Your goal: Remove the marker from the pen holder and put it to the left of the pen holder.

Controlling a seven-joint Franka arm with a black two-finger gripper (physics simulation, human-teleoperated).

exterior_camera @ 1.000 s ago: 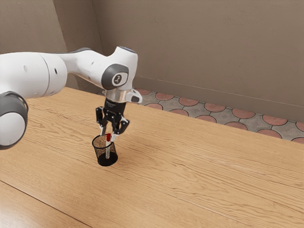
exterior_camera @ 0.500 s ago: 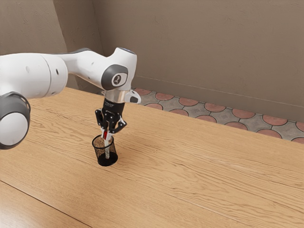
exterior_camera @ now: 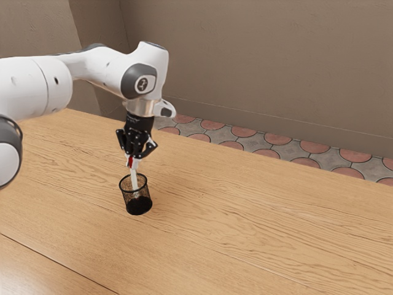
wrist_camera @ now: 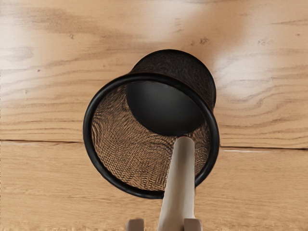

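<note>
In the exterior view, left of centre, the tool (exterior_camera: 131,161) is pinching the marker (exterior_camera: 134,179) near its red part, while the lower end is hanging inside the pen holder (exterior_camera: 139,207). The grasp is looking done, the lift partial; the placing is remaining. The wood-grained bench (exterior_camera: 245,233) is spanning the lower frame, brown wall (exterior_camera: 264,74) and patterned tiles (exterior_camera: 270,153) lying beyond. In the wrist view, the marker's pale end is overlapping the holder's opening, lower right of centre.

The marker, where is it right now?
Toward the exterior view's left, the marker is held slightly tilted in the pincer, red end up, directly above the mesh pen holder, with its lower end inside the rim.
</note>
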